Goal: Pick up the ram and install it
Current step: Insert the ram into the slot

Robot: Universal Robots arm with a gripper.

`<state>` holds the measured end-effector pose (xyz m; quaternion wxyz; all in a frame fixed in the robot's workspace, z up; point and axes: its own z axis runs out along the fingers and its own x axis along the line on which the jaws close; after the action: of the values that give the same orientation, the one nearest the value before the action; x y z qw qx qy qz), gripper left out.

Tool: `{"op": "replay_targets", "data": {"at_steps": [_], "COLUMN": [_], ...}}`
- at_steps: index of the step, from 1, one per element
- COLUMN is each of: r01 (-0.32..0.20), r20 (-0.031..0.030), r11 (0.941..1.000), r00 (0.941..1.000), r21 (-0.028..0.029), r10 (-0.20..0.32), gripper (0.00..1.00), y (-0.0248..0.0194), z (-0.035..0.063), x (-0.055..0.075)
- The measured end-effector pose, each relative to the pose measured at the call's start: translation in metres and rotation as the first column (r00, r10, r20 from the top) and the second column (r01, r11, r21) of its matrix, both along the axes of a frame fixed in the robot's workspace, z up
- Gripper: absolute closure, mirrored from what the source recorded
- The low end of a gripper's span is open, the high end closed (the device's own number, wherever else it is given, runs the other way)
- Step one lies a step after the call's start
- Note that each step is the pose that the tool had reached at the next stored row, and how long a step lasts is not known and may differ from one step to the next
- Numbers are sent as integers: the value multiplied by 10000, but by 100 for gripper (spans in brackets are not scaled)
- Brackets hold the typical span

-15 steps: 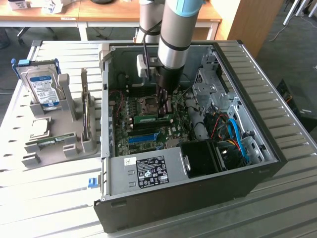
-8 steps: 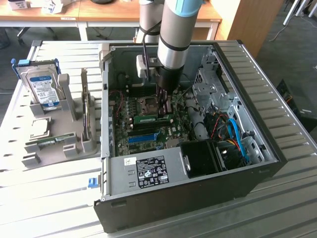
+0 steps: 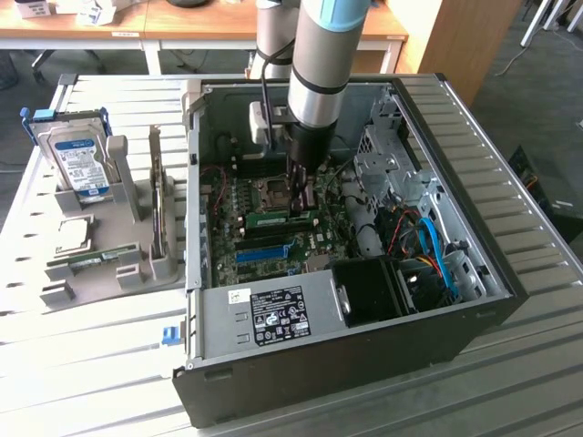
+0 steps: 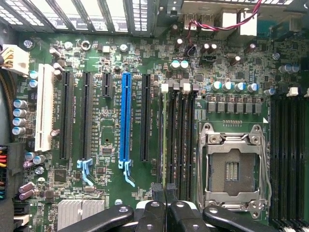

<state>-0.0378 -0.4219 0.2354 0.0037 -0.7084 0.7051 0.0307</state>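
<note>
The pincer point(image 3: 302, 206) is clenched on the long, thin green circuit-board ram point(image 3: 273, 219), held edge-down at the black memory slots point(image 4: 181, 135) of the green motherboard point(image 4: 107, 180).

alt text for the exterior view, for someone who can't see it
A robot arm reaches down into an open computer case, its gripper shut on the ram, a green stick at the motherboard. To the exterior view's left, a grey rack holds a hard drive.

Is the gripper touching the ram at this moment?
Touching. In the wrist view the ram, seen edge-on, ends inside the shut gripper, with no gap.
</note>
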Motion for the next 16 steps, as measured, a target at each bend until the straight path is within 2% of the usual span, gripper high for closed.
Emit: {"op": "replay_targets", "data": {"at_steps": [16], "r01": [0], "r20": [24], "r11": [10000], "r00": [10000], "r21": [-1], "r10": [0], "gripper": [88], "y": [0], "z": [-25], "x": [-6]}}
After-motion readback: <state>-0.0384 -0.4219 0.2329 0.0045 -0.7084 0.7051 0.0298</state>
